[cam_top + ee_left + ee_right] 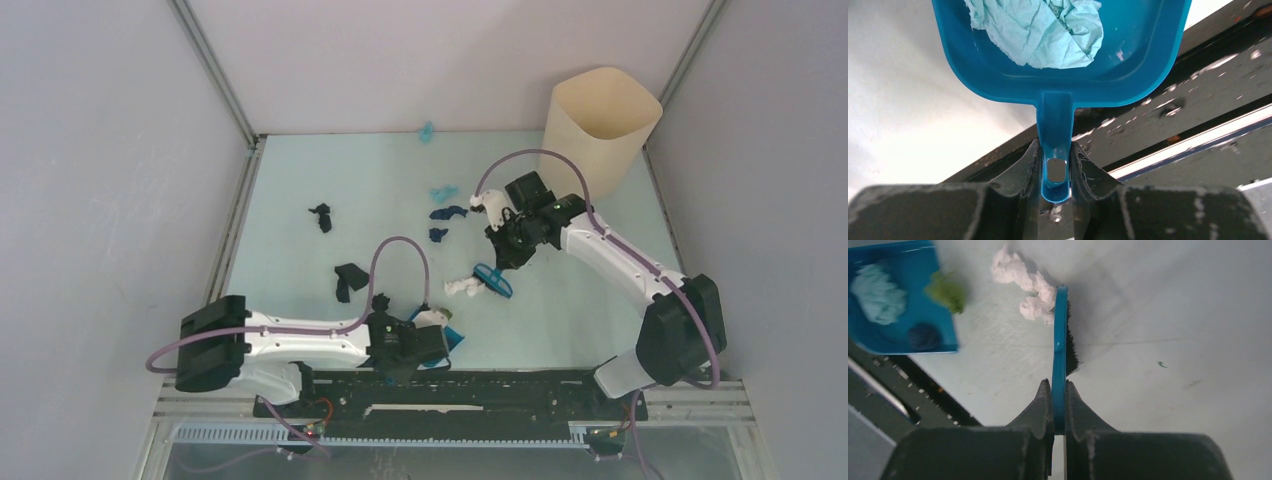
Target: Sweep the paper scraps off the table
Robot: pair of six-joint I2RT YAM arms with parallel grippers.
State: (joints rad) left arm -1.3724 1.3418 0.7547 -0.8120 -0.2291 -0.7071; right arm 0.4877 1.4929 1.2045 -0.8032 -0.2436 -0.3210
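Shows, from above, a pale mint table (300,170) partway through a sweep-up of paper scraps (437,235).

At the near edge, left gripper (1055,150) clenched on the handle of a blue dustpan (1128,45). Inside the pan: a crumpled light blue scrap (1043,30) and a dark navy scrap (924,336). Right at the pan's lip, a greenish scrap (946,290), seemingly half on.

Right gripper (1058,387) clamped tight on a small blue brush (1060,340), bristles down on the table, brush tip against a white scrap (1028,285) lying near the pan but not in it.

Judged from this: only a small share done, most of the job left. Loose on the table: three black scraps (349,280) left of centre, two navy bits (447,212) and a light blue bit (443,191) mid-table, a white bit (488,201) beside the right arm, and a far blue bit (427,131) at the back edge.

Tall beige bin (600,120) in the far right corner, well apart from the pan.
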